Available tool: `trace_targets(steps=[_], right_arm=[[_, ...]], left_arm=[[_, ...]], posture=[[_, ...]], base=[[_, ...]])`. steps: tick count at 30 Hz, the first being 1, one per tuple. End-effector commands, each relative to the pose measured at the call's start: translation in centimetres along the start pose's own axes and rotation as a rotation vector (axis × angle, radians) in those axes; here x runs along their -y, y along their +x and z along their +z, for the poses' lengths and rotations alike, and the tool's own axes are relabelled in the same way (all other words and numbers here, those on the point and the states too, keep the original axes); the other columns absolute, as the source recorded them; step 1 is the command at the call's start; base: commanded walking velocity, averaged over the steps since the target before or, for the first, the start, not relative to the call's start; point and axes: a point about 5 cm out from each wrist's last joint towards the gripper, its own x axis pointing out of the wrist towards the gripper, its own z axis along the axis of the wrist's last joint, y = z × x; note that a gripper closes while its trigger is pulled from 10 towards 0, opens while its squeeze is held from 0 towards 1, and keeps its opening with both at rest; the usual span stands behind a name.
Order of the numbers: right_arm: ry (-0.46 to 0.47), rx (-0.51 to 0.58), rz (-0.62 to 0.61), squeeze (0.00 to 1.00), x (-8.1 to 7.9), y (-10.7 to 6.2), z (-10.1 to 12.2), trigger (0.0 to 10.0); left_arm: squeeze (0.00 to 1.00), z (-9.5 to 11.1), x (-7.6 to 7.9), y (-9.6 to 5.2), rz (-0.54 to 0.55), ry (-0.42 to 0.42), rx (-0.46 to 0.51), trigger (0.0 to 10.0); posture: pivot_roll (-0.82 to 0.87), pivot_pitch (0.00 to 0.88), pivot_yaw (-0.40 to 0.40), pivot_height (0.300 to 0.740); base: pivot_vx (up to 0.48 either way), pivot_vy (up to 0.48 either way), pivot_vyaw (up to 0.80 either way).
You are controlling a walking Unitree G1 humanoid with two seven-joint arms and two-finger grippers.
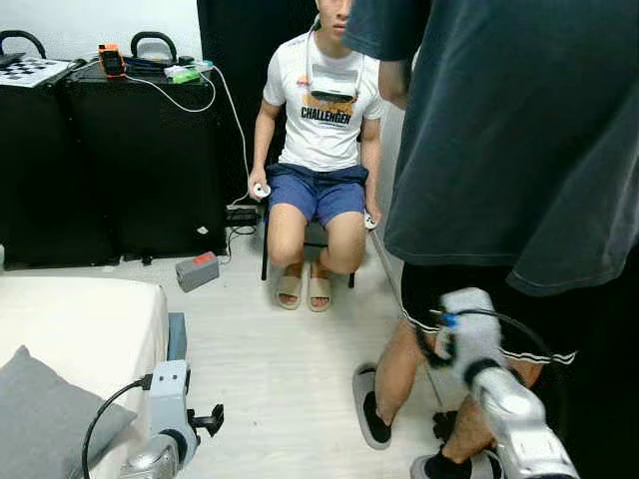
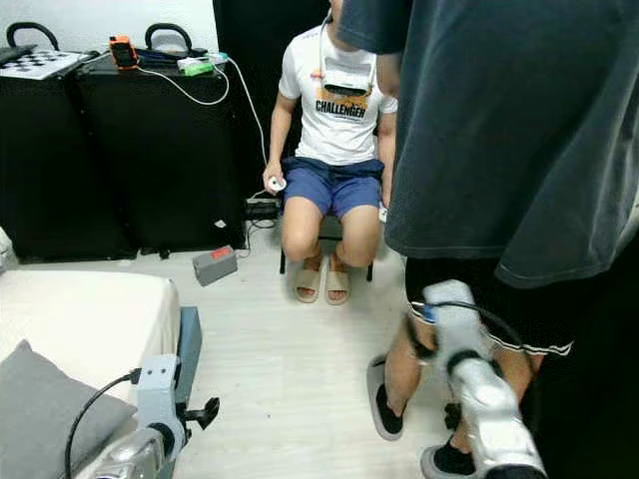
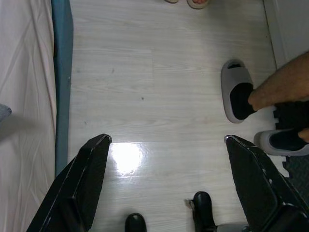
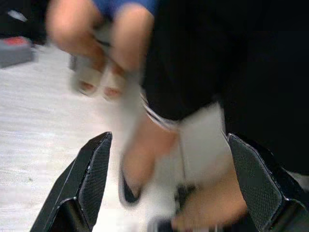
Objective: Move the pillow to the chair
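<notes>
Reaching the grey pillow (image 1: 45, 419) called for a turn left toward the bed (image 1: 90, 329), where it lay at the near corner, ungrasped. Left gripper (image 3: 164, 183) hung over bare floor (image 3: 159, 96), fingers spread wide, empty. Right gripper (image 4: 166, 188) was raised toward a standing person's legs (image 1: 399, 369), likewise wide and empty. Beyond, the chair (image 1: 315, 237) was occupied by a seated person (image 1: 319, 130).
</notes>
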Motion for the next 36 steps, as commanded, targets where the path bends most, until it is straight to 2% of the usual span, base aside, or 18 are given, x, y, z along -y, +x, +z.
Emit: trace_targets(steps=[1, 2, 3, 4, 5, 6, 10, 17, 20, 24, 26, 29, 35, 36], right_arm=[[0.034, -0.021, -0.018, 0.00, 0.2, -0.1, -0.5, 10.0], [0.091, -0.102, -0.063, 0.00, 1.0, -0.6, -2.7, 10.0], [0.091, -0.102, -0.063, 0.00, 1.0, -0.6, -2.7, 10.0], [0.132, -0.183, -0.108, 0.00, 1.8, -1.4, -5.0, 10.0], [0.132, -0.183, -0.108, 0.00, 1.8, -1.4, -5.0, 10.0], [0.189, -0.252, -0.160, 0.00, 2.3, -2.1, -6.7, 10.0], [0.262, -0.326, -0.207, 0.00, 2.6, -2.6, -8.4, 10.0], [0.319, -0.393, -0.227, 0.00, 1.6, -2.2, -9.6, 10.0], [0.283, -0.410, -0.212, 0.00, 1.0, -2.0, -9.6, 10.0], [0.290, -0.415, -0.212, 0.00, 0.6, -1.8, -9.6, 10.0], [0.313, -0.391, -0.192, 0.00, -0.4, -1.1, -9.0, 10.0], [0.270, -0.380, -0.163, 0.00, -1.1, -0.5, -8.4, 10.0], [0.230, -0.369, -0.150, 0.00, -1.2, -0.4, -8.2, 10.0], [0.214, -0.338, -0.150, 0.00, -1.0, -0.1, -7.8, 10.0]], left_arm=[[0.00, -0.1, 0.0, 0.0, 0.001, 0.003, -0.014, 10.0], [0.00, -0.1, 0.0, 0.0, 0.006, -0.002, -0.015, 10.0], [0.00, -0.1, 0.0, 0.0, 0.006, -0.002, -0.015, 10.0], [0.00, -0.1, 0.0, 0.0, 0.011, -0.006, -0.016, 10.0], [0.00, -0.1, 0.0, 0.0, 0.011, -0.006, -0.016, 10.0], [0.00, -0.2, 0.0, 0.0, 0.015, -0.009, -0.016, 10.0], [0.00, -0.1, -0.1, 0.0, 0.018, -0.009, -0.014, 10.0], [0.00, -0.1, -0.2, 0.0, 0.015, 0.005, -0.006, 10.0], [0.00, -0.1, -0.2, -0.1, 0.014, 0.004, -0.003, 10.0], [0.00, -0.1, -0.3, -0.1, 0.016, 0.000, -0.001, 10.0], [0.00, -0.2, -0.3, -0.1, 0.015, -0.006, 0.003, 10.0], [0.00, -0.2, -0.3, -0.2, 0.010, -0.010, 0.007, 10.0], [0.00, -0.2, -0.2, -0.2, 0.006, -0.011, 0.010, 10.0], [0.00, -0.3, -0.2, -0.2, 0.005, -0.011, 0.011, 10.0]], posture=[[-0.10, 0.000, -0.048, 0.740], [-0.10, 0.000, -0.048, 0.740], [-0.10, 0.000, -0.048, 0.740], [-0.10, 0.000, -0.046, 0.740], [-0.10, 0.000, -0.046, 0.740], [-0.10, 0.000, -0.044, 0.740], [-0.10, 0.000, -0.040, 0.740], [-0.09, 0.000, -0.037, 0.740], [-0.09, 0.000, -0.037, 0.740], [-0.09, 0.000, -0.035, 0.740], [-0.08, 0.000, -0.034, 0.740], [-0.08, 0.000, -0.034, 0.740], [-0.08, 0.000, -0.031, 0.740], [-0.09, 0.000, -0.029, 0.740]], base=[[0.000, 0.000, 0.00], [0.000, 0.000, 0.00], [0.000, 0.000, 0.00], [0.000, 0.000, 0.00], [0.000, 0.000, 0.00], [0.000, 0.000, 0.00], [0.000, 0.000, 0.00], [0.000, 0.000, 0.00], [0.000, 0.000, 0.00], [0.000, 0.000, 0.00], [0.000, 0.000, 0.00], [0.000, 0.000, 0.00], [0.000, 0.000, 0.00], [0.000, 0.000, 0.00]])
